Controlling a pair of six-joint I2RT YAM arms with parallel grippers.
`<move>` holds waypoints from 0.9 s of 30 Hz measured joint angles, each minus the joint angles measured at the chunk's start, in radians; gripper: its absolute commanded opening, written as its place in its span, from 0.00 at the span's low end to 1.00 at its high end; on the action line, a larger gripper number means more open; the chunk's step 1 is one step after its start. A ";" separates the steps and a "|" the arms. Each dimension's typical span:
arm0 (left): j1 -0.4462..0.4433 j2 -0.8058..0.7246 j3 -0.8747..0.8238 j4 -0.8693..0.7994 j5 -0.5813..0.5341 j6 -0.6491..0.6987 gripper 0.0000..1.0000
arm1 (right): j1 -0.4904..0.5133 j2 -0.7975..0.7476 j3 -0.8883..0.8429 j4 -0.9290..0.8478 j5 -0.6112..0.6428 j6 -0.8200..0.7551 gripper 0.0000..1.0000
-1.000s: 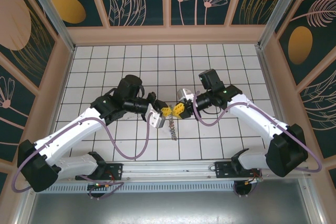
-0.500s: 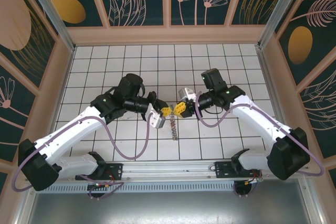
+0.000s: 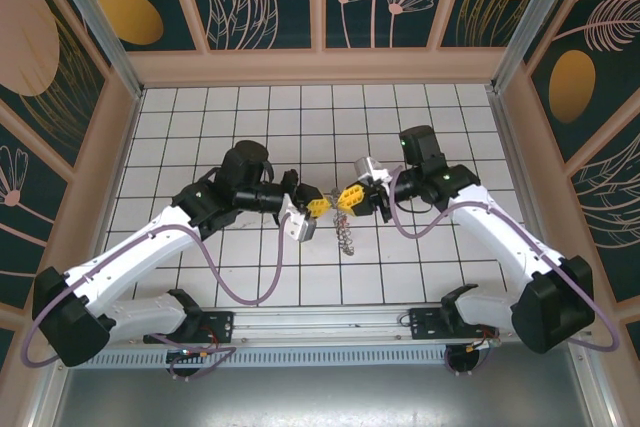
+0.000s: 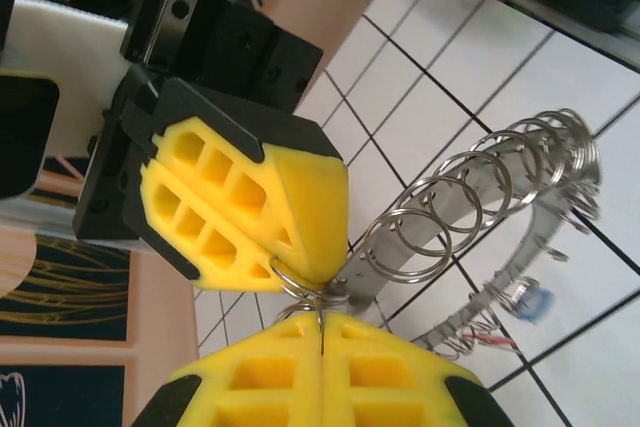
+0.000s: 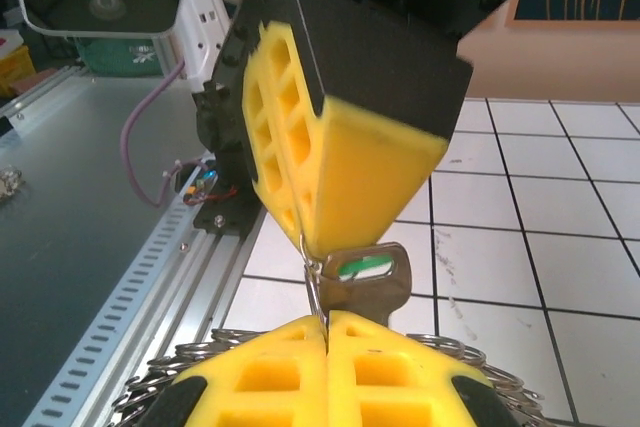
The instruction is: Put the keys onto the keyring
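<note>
The left tool (image 3: 318,207) and the right tool (image 3: 349,197) meet tip to tip over the middle of the white tiled surface (image 3: 300,117), the left one at 9 o'clock of the right one. Each tool has its yellow fingers pressed together.

From the left wrist, a thin wire loop of the keyring (image 4: 470,197) runs into the seam of each tool at the point where the tips touch. Both tools are therefore clamped on the keyring. The rest of the ring, a row of overlapping silvery loops on a band, swings off towards 3 o'clock, clear of the tiles.

On its far end, towards 4 o'clock, sits the blue key (image 4: 540,299). A red key (image 4: 492,339) is just beside it at 7 o'clock, too blurred to make out well.

From the right wrist, the green key (image 5: 362,269) lies right at the meeting point, at 4 o'clock of the left tool's tip and touching the wire. Whether either tool also pinches this key I cannot tell.

From above, the ring hangs at 6 o'clock below the joined tips.
</note>
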 measured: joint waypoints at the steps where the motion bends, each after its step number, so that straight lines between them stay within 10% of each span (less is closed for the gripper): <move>1: 0.000 -0.006 -0.026 0.031 0.000 -0.019 0.00 | -0.001 -0.008 -0.007 0.023 0.000 0.014 0.00; 16: -0.002 -0.022 -0.226 0.521 -0.081 -0.531 0.00 | -0.025 -0.045 -0.043 0.311 0.016 0.354 0.00; 27: -0.002 -0.022 -0.250 0.584 -0.079 -0.690 0.07 | -0.008 -0.093 -0.139 0.528 0.089 0.486 0.00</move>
